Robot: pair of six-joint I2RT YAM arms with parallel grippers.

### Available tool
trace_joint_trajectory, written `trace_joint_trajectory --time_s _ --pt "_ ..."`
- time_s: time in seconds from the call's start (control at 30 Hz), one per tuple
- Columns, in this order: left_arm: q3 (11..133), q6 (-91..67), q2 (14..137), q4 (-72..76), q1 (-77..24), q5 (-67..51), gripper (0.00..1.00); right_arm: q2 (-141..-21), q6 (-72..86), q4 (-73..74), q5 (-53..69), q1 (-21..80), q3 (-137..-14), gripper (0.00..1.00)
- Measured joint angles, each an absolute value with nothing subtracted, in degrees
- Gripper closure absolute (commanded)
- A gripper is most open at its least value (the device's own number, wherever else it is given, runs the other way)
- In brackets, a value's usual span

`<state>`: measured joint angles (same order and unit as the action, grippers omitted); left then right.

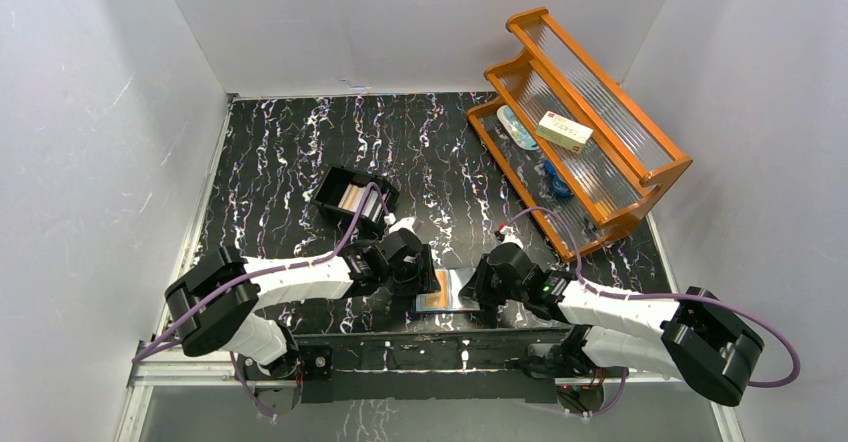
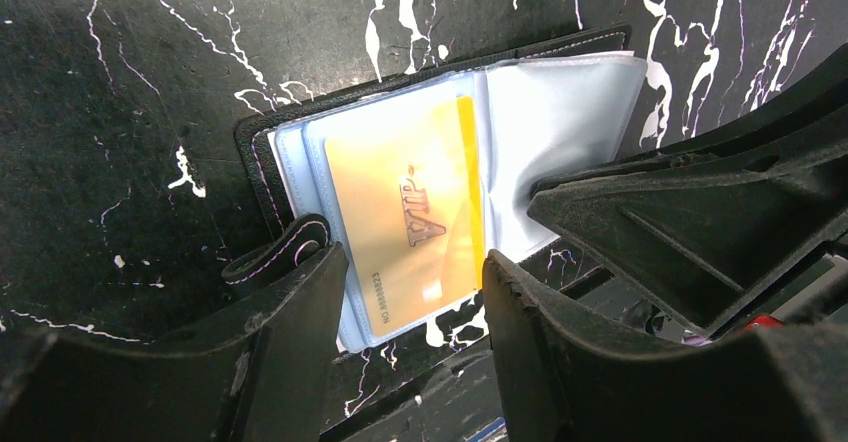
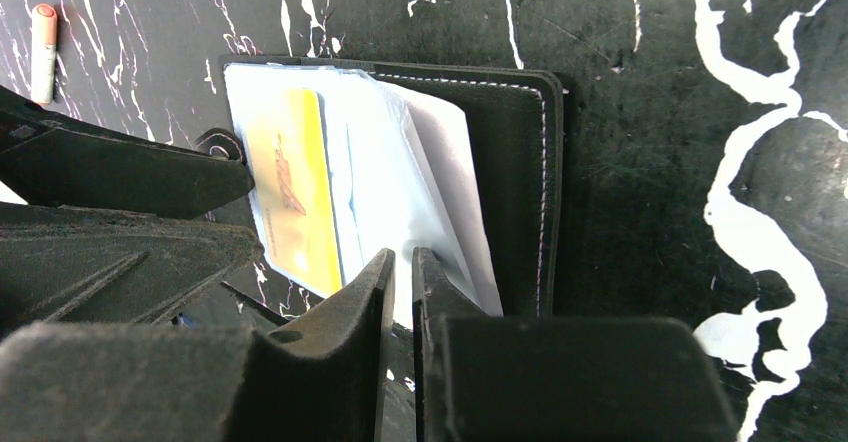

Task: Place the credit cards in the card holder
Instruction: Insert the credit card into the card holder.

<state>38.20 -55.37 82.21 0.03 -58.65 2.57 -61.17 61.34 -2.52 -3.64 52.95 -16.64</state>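
The black card holder (image 1: 462, 284) lies open near the table's front edge, between both grippers. A gold credit card (image 2: 420, 222) marked VIP sits in one of its clear, blue-edged sleeves, also visible in the right wrist view (image 3: 285, 192). My left gripper (image 2: 412, 272) is open, its fingertips on either side of the card's near end, beside the snap tab (image 2: 275, 252). My right gripper (image 3: 402, 257) is nearly closed, pinching a clear sleeve leaf of the holder (image 3: 520, 182). More cards (image 1: 352, 197) stand in a black box.
The rigid black box (image 1: 330, 194) sits behind the left arm. An orange wooden shelf (image 1: 640, 177) at the back right holds a cream-and-red carton (image 1: 563, 130) and small items. A small pinkish cylinder (image 3: 43, 52) lies on the table by the holder. The front rail is close.
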Motion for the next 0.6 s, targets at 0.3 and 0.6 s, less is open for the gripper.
trace_joint_trajectory --time_s 0.3,0.6 --pt "39.13 -55.66 82.96 -0.93 -58.65 2.81 0.48 -61.23 61.34 -3.14 -3.51 52.95 -16.43 0.8" --pt "39.16 -55.72 83.05 1.45 -58.63 1.39 0.48 -61.84 61.52 -4.1 -3.25 52.93 -16.38 0.8"
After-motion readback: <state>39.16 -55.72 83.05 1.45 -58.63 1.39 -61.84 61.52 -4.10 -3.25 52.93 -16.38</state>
